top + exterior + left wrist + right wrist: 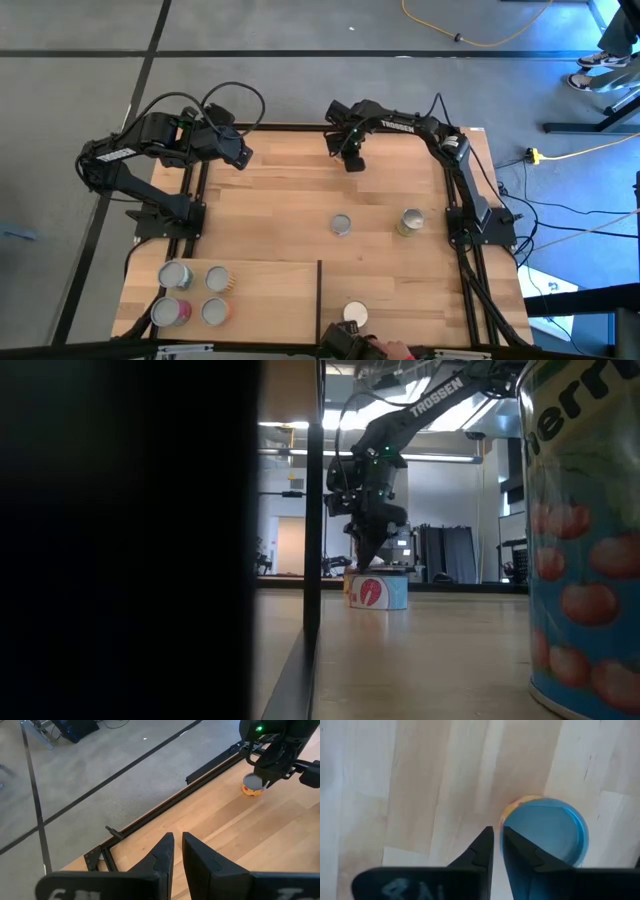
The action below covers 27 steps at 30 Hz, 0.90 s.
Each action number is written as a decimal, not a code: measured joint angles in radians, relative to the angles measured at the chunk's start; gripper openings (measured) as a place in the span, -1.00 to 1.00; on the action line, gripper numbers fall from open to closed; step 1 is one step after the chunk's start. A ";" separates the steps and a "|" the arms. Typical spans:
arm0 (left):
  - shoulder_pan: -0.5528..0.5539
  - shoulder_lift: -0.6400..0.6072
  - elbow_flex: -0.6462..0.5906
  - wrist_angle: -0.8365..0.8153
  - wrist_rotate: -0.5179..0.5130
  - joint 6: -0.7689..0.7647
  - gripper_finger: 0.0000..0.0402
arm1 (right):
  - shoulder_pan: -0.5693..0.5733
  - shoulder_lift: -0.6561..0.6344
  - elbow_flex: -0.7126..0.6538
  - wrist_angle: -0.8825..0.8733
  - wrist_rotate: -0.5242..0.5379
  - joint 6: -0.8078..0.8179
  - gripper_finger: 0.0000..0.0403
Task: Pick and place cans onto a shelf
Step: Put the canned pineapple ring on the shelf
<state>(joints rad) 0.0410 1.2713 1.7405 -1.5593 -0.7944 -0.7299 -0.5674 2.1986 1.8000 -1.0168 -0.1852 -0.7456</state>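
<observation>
My right gripper (352, 160) is shut and points down over a small can (547, 827) at the table's far middle. Its fingertips (495, 834) stand at the can's rim. The can also shows in the low view (378, 592) and in the left wrist view (252, 785). My left gripper (240, 155) is shut and empty at the far left (177, 842). The shelf (270, 300) at the near left bears several cans (175, 275). Two cans (342, 225) (411, 221) stand on the tabletop, and a white-topped one (355, 314) stands near the near edge. My right gripper's shut fingers (362, 560) come from above, pointing down, at the rim of the far can's top (512, 812). I cannot tell whether they touch it. The can stands upright on the table.
The shelf's black frame post (315, 510) and the big tomato-labelled can (580, 540) stand close before the low camera. Bare wood lies between the far can and the two middle cans. The table's black frame (150, 820) runs along the far edge.
</observation>
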 joint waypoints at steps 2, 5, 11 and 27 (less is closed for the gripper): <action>0.000 0.000 0.000 0.000 0.000 0.000 -0.84 | 0.001 0.000 -0.005 0.001 0.007 0.000 -0.80; 0.000 0.000 0.000 0.000 0.000 0.000 -0.84 | 0.000 0.000 -0.007 -0.001 0.045 0.000 -0.80; 0.000 0.000 0.000 0.000 0.000 0.000 -0.84 | 0.000 0.002 -0.007 0.001 0.067 0.002 -0.80; 0.000 0.000 0.000 0.000 0.000 0.000 -0.84 | 0.001 0.003 -0.007 -0.006 0.053 0.004 -0.83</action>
<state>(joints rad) 0.0409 1.2713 1.7404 -1.5597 -0.7944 -0.7296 -0.5663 2.2014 1.7927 -1.0229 -0.1322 -0.7418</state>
